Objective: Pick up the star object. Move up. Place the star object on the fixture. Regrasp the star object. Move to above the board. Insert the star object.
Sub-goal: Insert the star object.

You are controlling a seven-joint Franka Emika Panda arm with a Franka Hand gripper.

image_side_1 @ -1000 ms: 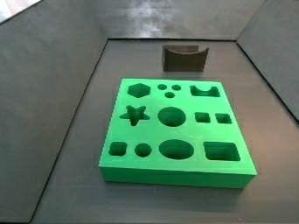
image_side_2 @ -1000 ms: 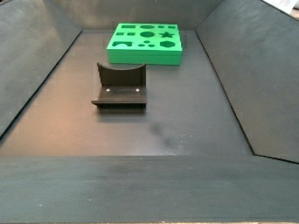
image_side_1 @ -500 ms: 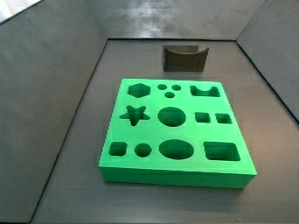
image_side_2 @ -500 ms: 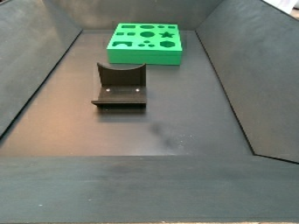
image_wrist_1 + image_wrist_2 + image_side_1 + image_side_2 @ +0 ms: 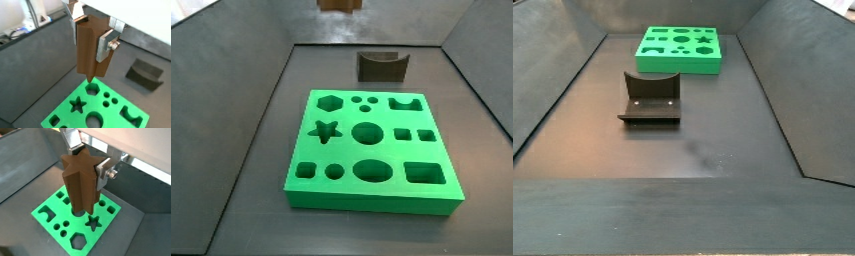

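My gripper (image 5: 91, 30) is shut on the star object (image 5: 88, 50), a tall brown star-section prism, and holds it upright high above the green board (image 5: 73, 117). It also shows in a wrist view (image 5: 81, 183) above the board (image 5: 53, 218). The board's star hole shows in both wrist views (image 5: 78, 105) (image 5: 93, 222). In a side view only the star object's lower tip (image 5: 338, 5) shows at the top edge, above the board (image 5: 372, 150) and its star hole (image 5: 326, 130). In a side view the board (image 5: 680, 48) lies at the far end; the gripper is out of view there.
The dark fixture (image 5: 382, 66) stands behind the board, and in a side view (image 5: 651, 98) in front of it; it also shows in a wrist view (image 5: 143, 75). Dark sloping walls enclose the floor on all sides. The board has several other shaped holes.
The star object's lower tip has come into view at the top edge of a side view, where nothing showed before. Board and fixture have not moved.
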